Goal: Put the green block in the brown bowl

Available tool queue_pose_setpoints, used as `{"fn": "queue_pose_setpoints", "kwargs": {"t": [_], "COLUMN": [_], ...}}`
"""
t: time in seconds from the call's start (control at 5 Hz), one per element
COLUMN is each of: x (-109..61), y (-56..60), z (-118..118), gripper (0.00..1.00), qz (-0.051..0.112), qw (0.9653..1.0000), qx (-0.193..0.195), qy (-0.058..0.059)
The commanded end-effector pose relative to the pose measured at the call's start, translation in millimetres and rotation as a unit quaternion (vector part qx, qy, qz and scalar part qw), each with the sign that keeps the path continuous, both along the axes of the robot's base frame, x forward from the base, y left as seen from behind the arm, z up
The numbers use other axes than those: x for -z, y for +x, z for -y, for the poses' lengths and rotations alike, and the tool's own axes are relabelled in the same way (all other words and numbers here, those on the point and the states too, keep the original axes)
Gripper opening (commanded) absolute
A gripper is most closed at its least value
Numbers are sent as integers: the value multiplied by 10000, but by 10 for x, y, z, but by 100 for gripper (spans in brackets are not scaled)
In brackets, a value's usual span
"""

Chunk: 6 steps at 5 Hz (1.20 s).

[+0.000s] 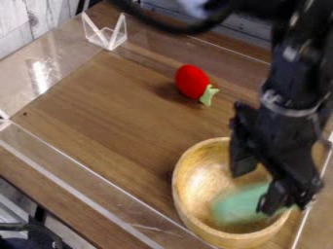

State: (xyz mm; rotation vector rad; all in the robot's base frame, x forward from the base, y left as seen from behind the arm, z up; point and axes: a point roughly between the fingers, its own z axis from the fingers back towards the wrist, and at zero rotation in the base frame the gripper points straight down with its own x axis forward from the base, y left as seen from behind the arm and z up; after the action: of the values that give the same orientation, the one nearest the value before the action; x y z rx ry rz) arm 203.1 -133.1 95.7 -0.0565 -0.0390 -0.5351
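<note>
In the single camera view the arm is working the release step: the gripper [276, 185] is hanging point-down over the brown bowl [196, 163], its dark fingers [242, 156] standing apart, and the green block [244, 204] is lying as a blurred green patch inside the bowl at its near right side, just under the fingers. Whether the fingers are touching the block cannot be told through the blur, but they are not looking clamped on it. Judging from this, the task is all but done, and the next move is calling for a straight lift clear of the thick rim without nudging the block. The red rounded object [193, 80] is sitting well apart on the table [104, 117], and a clear stand [104, 31] is standing at the far corner; neither is standing in the way.
</note>
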Motion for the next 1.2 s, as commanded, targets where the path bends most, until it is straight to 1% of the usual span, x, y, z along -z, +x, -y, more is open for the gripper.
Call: {"fn": "queue_pose_setpoints", "kwargs": {"t": [0.0,0.2,0.4,0.6,0.8,1.0], "x": [25,216,370,210,49,40], "y": [-41,-1,58,113,193,216], "z": [7,16,23,-78,-187,-234], "gripper": [100,100,100,0,0,0], "qz": [271,348,420,423,436,559], "qw": [9995,9991,9979,9966,9945,9946], "qx": [-142,205,462,698,955,879], "qy": [-123,-145,-155,-70,-42,-35]}}
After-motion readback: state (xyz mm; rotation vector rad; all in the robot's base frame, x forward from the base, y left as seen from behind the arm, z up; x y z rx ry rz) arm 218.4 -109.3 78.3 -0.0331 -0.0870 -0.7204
